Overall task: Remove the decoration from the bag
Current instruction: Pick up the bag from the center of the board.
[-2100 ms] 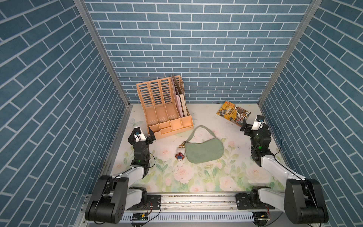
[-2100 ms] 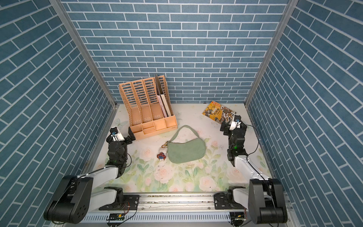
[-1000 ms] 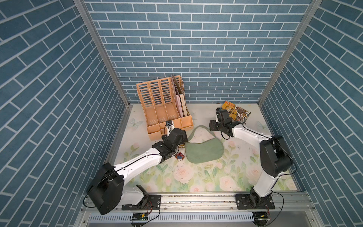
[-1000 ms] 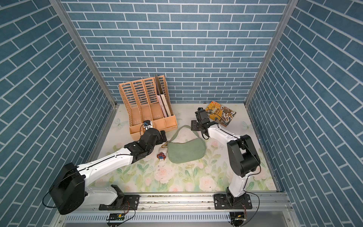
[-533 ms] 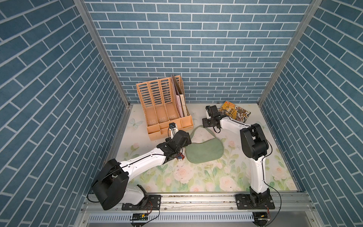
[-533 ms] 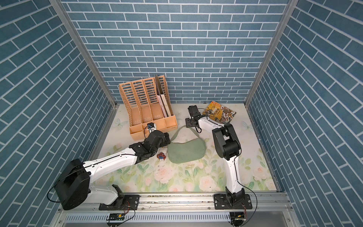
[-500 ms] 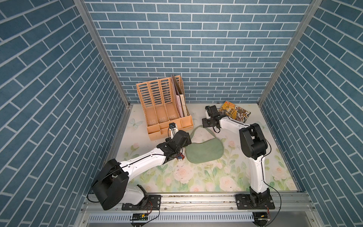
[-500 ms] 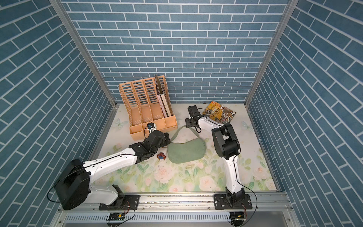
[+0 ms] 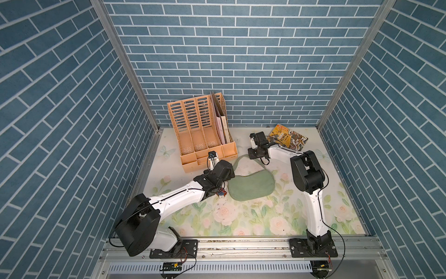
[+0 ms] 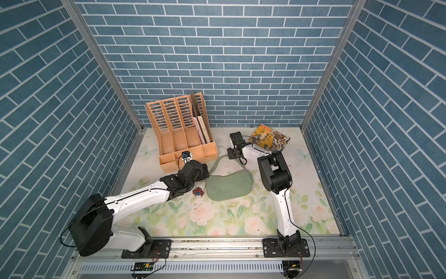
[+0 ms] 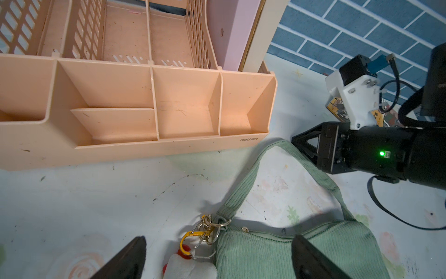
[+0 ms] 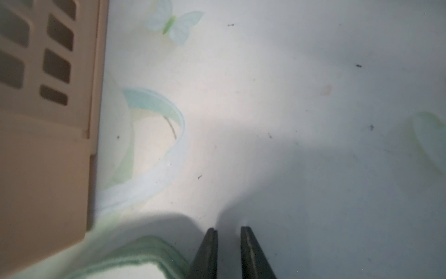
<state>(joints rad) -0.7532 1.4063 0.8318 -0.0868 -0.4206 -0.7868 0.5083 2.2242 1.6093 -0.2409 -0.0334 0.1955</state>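
The left gripper [image 11: 218,238] is wide open above the decoration [image 11: 190,268], not gripping it, and the right gripper [image 12: 228,230] is nearly closed by the strap [image 12: 137,250] of the bag [image 9: 251,187], though I cannot tell if it pinches.

place: staged robot test cell | walls: printed blue-brick panels [image 9: 241,60], aluminium corner posts [image 9: 126,65] | floor: floral mat [image 9: 241,217] | 6 o'clock: robot arms [image 9: 173,200] bolted to metal rail [image 9: 241,246] | 11 o'clock: peach desk organiser [image 9: 190,166]
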